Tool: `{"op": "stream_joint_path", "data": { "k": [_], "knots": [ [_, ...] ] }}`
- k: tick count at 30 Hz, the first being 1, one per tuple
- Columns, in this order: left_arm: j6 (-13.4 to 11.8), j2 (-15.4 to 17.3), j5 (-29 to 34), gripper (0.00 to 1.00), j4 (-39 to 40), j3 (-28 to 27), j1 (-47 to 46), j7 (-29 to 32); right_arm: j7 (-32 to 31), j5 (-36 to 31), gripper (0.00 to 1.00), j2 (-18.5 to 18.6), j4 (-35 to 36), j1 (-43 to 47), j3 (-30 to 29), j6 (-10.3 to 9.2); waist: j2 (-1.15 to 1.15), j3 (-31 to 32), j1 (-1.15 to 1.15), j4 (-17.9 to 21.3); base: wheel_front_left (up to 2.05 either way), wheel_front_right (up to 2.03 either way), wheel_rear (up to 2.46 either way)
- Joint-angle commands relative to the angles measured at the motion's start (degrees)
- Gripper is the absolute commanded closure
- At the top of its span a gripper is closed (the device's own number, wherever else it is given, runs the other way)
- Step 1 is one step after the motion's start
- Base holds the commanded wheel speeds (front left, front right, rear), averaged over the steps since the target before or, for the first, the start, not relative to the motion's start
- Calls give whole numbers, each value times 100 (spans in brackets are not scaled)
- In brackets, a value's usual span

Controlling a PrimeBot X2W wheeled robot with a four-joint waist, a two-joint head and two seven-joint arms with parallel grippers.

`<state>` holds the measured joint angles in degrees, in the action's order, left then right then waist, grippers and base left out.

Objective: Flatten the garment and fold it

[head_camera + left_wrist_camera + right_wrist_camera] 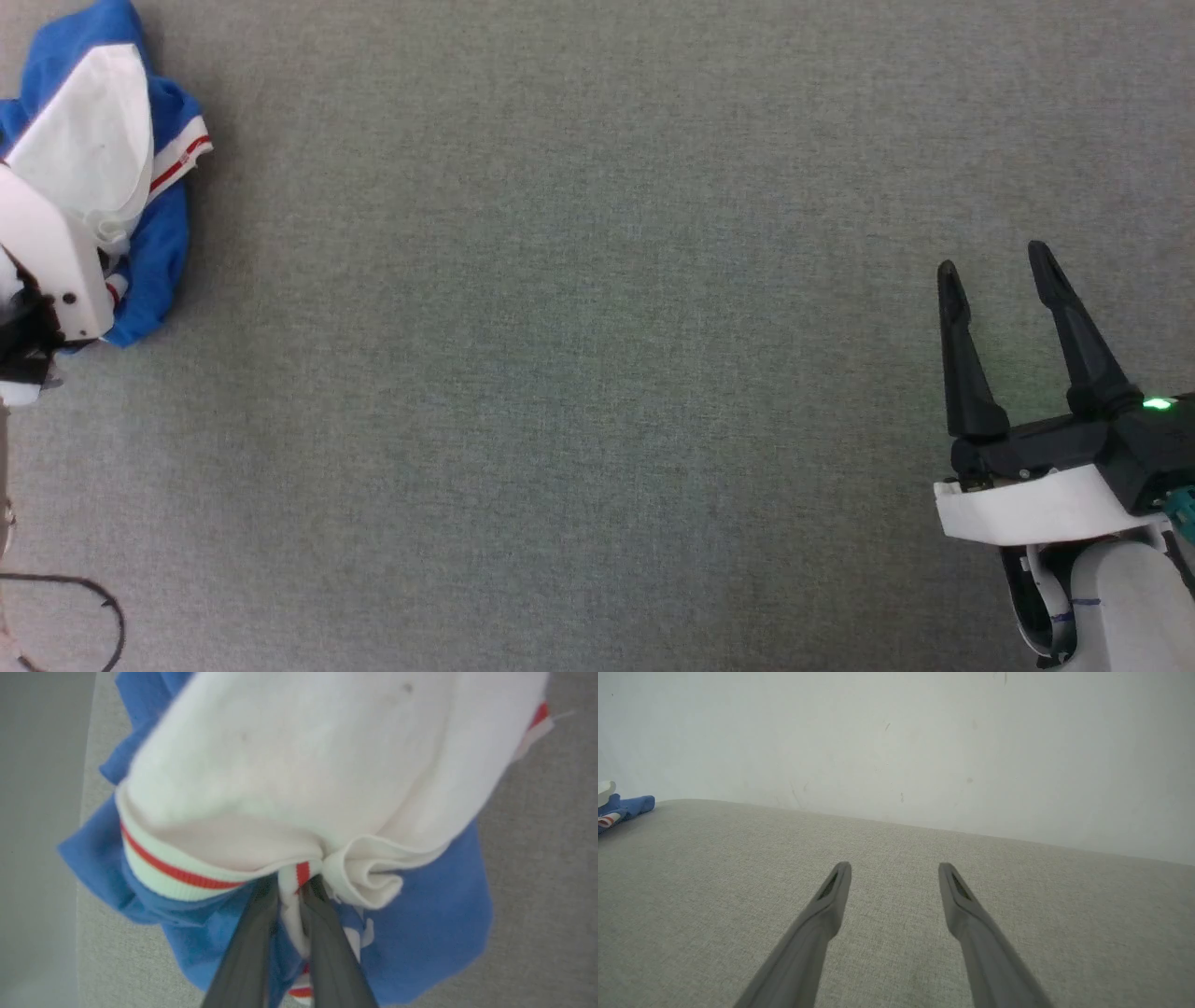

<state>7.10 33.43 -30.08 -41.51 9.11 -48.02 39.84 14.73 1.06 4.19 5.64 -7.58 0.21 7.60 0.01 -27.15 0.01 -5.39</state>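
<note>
Your left pincer (293, 883) is clamped on the jersey T-shirt (420, 914). In the left wrist view its two dark fingers (252, 933) stand nearly together, with a fold of white, red-striped trim (302, 872) caught between the tips. A white sleeve (303, 756) bulges toward 12 o'clock beyond them, and blue cloth spreads around it from 3 through 6 to 9 o'clock.

In the head view the T-shirt (159, 252) lies bunched at 10 o'clock, at the left edge of the grey surface (597, 373), partly under the left arm's white casing (51, 252). Your right pincer (993, 261) is at 4 o'clock, well apart from the shirt, its fingers spread wide with grey surface showing between them. A dark cable (107, 607) loops at 7 o'clock.

In the right wrist view that pincer (894, 865) points toward a pale wall (896, 742), and the shirt (626, 805) shows at 9 o'clock.
</note>
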Motion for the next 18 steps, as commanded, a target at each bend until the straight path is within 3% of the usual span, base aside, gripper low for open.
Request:
{"op": "stream_joint_path", "data": {
  "k": [1, 4, 9, 14, 18],
  "knots": [
    [38, 7, -27, 100, -69, 36, 170, -178, 27, 14, 0, -34, -52, -26, -2, -11, -1, 210, -1, 11, 0, 0, 0],
    [35, 89, 2, 100, -73, -3, 200, -443, 27, 30, 0, -47, -116, -12, -3, -11, -1, 423, -1, -17, 0, 0, 0],
    [11, 295, 155, 100, 115, -131, 162, -1506, 27, 96, 0, -85, -272, 90, -29, -11, -1, 1018, -1, -42, 0, 0, 0],
    [26, 514, 447, 100, 870, 13, 79, -2700, 27, 147, 0, -114, -363, 276, -88, -11, -1, 1575, -1, 9, 0, 0, 0],
    [30, 473, 578, 100, 1512, 198, 39, -3116, 27, 167, 0, -125, -388, 435, -144, -11, -1, 1890, -1, 64, 0, 0, 0]
  ]
}}
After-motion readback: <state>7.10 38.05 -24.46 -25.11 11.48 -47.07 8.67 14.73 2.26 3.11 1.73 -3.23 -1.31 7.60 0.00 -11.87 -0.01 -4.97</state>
